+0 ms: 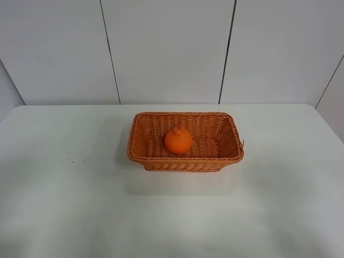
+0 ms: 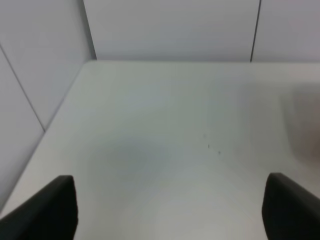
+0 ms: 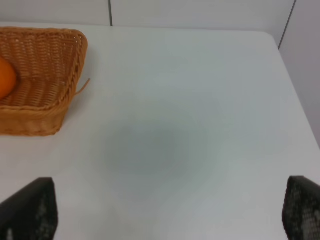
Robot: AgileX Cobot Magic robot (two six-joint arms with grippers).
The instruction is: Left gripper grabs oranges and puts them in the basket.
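Observation:
The orange sits inside the woven wicker basket at the middle of the white table, knob end up. In the right wrist view the basket shows with the edge of the orange in it. Neither arm shows in the exterior high view. My left gripper is open and empty over bare table, far from the basket, its dark fingertips wide apart. My right gripper is open and empty, beside the basket's end, its fingertips wide apart.
The white table runs to a grey panelled wall at the back. A few small dark specks lie on the table left of the basket. The table's left edge and corner show in the left wrist view.

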